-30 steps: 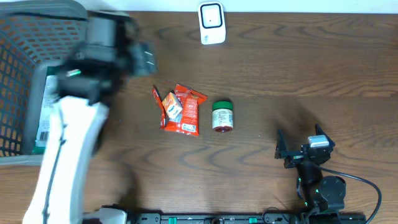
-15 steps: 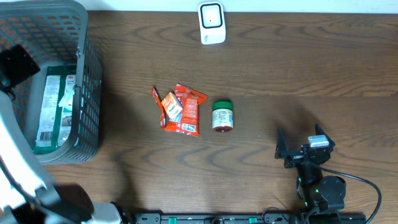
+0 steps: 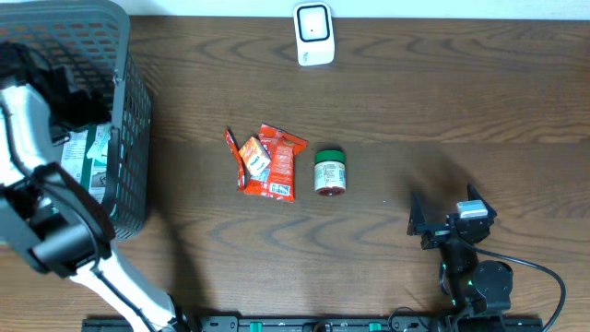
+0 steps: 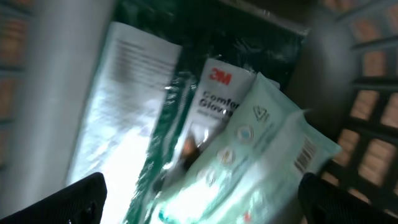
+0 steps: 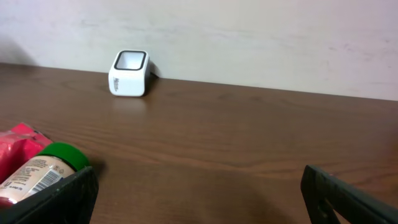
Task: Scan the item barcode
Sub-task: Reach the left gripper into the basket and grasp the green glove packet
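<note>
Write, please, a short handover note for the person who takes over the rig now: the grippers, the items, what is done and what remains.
Left gripper: open, empty, over the gloves pack and the pale green pouch inside the basket.
Right gripper: open, empty, low at the right of the table, facing the scanner.
Mid-table: red snack packets with the green-lidded jar beside them; the scanner stands at the far edge.
Done: two items lie in the basket, probably scanned; the pictures cannot confirm it.
Left: likely scanning the packets and the jar.
</note>
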Robot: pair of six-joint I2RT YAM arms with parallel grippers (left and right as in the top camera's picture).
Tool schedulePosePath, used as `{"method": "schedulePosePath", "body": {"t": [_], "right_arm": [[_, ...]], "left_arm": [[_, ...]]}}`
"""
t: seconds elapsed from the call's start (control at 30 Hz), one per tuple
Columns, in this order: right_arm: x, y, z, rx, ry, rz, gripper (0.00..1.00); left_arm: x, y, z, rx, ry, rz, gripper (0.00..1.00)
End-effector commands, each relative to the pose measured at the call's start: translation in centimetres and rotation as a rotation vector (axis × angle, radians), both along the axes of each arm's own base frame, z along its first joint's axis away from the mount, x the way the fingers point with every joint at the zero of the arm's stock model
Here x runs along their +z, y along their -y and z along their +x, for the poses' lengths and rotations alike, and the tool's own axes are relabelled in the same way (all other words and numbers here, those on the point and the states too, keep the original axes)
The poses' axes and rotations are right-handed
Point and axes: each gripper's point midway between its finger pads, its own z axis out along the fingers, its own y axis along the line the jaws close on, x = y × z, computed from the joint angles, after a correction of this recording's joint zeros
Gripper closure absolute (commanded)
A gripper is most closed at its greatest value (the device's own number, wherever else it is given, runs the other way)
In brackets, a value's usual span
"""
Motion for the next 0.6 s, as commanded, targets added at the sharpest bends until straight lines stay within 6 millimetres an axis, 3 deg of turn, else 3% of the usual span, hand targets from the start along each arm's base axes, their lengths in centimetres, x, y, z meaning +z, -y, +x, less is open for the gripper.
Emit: {"method": "schedulePosePath", "body": {"t": [0.0, 0.2, 0.3, 0.4, 0.5, 0.57], "right_arm": [[0.0, -0.2, 0.0, 0.008, -0.001, 0.014, 0.01], [0.0, -0.2, 0.0, 0.008, -0.001, 0.014, 0.01], [0.0, -0.2, 0.0, 0.008, -0.001, 0.014, 0.01], [0.0, -0.2, -0.1, 0.008, -0.001, 0.014, 0.01], [0.0, -0.2, 0.0, 0.008, -0.001, 0.014, 0.01], [0.0, -0.2, 0.0, 0.008, -0.001, 0.014, 0.01]], "left_arm": [[-3.0, 1.0, 0.6, -0.044, -0.043, -0.026, 0.02], [-5.2, 0.7, 0.1, -0.039, -0.104, -0.012, 0.02], [-4.6, -0.2, -0.5, -0.022, -0.124, 0.030, 0.13], [-3.6, -0.5, -1.1, -0.011, -0.120, 0.031, 0.35], [-1.8, -0.9, -1.7, 0.006, -0.104, 0.039, 0.50], [-0.3, -1.1, -2.1, 0.017, -0.086, 0.051, 0.54]]}}
